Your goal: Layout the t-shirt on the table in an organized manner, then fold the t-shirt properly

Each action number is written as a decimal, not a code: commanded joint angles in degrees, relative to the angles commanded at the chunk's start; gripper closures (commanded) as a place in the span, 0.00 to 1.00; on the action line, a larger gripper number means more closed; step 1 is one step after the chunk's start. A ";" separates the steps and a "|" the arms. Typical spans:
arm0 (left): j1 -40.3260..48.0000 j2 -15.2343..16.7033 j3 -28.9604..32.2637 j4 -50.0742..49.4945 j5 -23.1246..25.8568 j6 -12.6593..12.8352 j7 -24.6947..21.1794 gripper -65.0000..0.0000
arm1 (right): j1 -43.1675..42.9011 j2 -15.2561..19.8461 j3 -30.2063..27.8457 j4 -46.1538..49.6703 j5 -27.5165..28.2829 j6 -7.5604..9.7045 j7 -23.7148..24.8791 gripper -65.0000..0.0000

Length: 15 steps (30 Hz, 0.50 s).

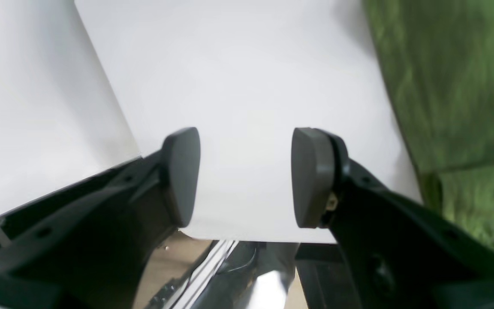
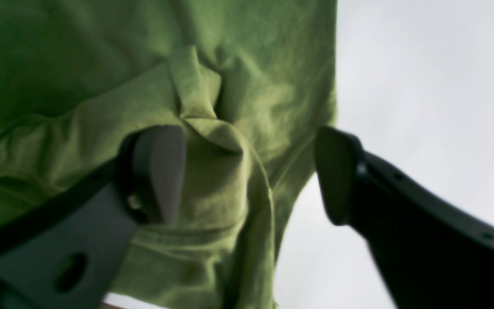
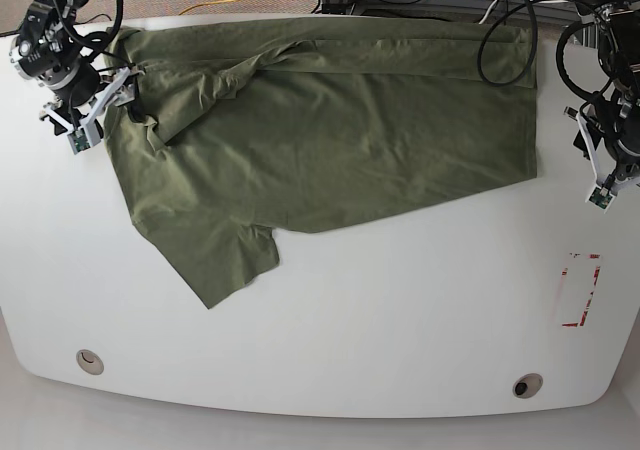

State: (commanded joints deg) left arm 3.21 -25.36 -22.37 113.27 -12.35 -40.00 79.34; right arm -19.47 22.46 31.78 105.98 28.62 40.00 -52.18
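**Green t-shirt spread along the far edge, both jaws empty**

Left wrist view: the left gripper (image 1: 245, 178) hangs over bare white bench (image 1: 238, 86) with its jaws wide apart and nothing between them. The t-shirt (image 1: 457, 86) lies just beside it, apart from the pads.

Right wrist view: the right gripper (image 2: 249, 174) sits over a bunched, folded lump of the t-shirt (image 2: 212, 128). Its jaws are wide; one pad is at the cloth, the other over bare bench, and nothing is pinched.

Base view: the t-shirt (image 3: 330, 140) lies roughly spread along the bench's far edge, one sleeve (image 3: 215, 260) reaching toward the middle. The top strip is folded over and the far left corner is rumpled. A red tape rectangle (image 3: 580, 290) marks the near right area.

The cloth looks light, soft and limp, so it will likely sag and crease. Pinching hems or shoulder seams seems best. No brand, label or writing is readable.
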 joint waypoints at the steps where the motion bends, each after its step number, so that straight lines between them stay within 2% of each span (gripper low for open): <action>1: -0.18 0.00 0.62 0.00 0.09 0.00 0.00 0.52 | 0.62 -0.18 -0.26 -0.35 0.09 0.00 -0.53 0.20; 7: -0.44 -0.35 2.46 0.00 0.09 0.00 -0.09 0.52 | 3.52 -2.81 -1.05 -0.44 0.09 0.00 -5.36 0.28; 15: -0.44 -0.09 2.55 -0.44 0.09 0.00 -0.26 0.52 | 4.92 -4.04 -5.71 -0.62 0.53 0.00 -6.33 0.29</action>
State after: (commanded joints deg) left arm 2.77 -25.45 -19.82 112.84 -12.26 -40.00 79.08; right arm -14.55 18.42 26.07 105.36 29.14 40.00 -58.51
